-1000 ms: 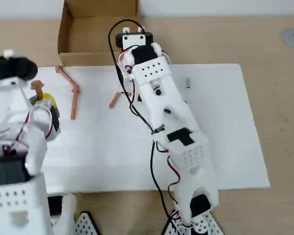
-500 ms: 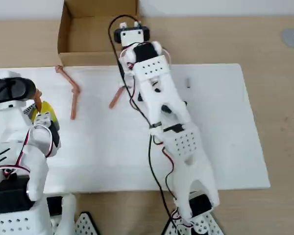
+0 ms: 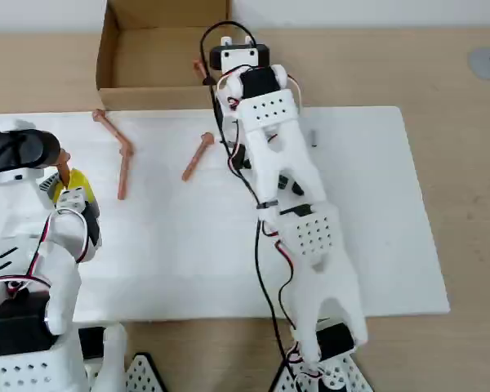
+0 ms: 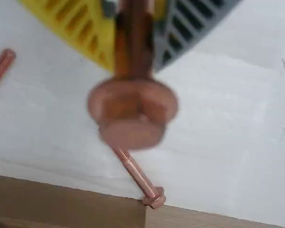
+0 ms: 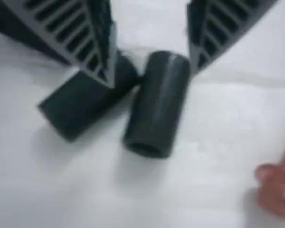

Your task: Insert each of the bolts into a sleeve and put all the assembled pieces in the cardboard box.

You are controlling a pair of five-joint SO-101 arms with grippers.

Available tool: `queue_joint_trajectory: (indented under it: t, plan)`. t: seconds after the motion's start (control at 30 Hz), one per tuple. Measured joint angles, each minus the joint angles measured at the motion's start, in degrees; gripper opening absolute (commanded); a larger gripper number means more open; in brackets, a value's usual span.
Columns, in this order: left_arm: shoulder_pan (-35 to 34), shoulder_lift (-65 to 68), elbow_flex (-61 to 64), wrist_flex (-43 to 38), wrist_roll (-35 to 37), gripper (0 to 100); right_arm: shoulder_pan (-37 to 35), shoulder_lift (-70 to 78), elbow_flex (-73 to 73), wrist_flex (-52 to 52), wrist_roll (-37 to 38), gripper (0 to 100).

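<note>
Left gripper clamps a copper bolt near the mat's left edge. Right gripper, jaws apart, straddles a dark sleeve.

There are four copper bolts for certain: the held bolt, upright at nine o'clock, and three loose on the white mat toward ten and eleven (a fifth copper bit near twelve may be another; I cannot tell). Two dark sleeves touch each other. There is one cardboard box, one mat, and two arms.
</note>
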Motion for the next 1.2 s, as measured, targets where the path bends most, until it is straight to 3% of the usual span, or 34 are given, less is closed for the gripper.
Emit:
queue_joint_trajectory:
  t: [0.97,1.1,1.2]
  plan:
    - [0.0,0.0,0.0,1.85,0.0,2,-0.53,9.41,-1.41,0.0,0.0,11.5]
    - [0.0,0.0,0.0,2.29,0.0,2,-0.44,9.67,-1.49,0.09,0.0,1.4]
    - [0.0,0.0,0.0,2.29,0.0,2,-0.26,9.67,-1.67,0.18,0.0,1.1]
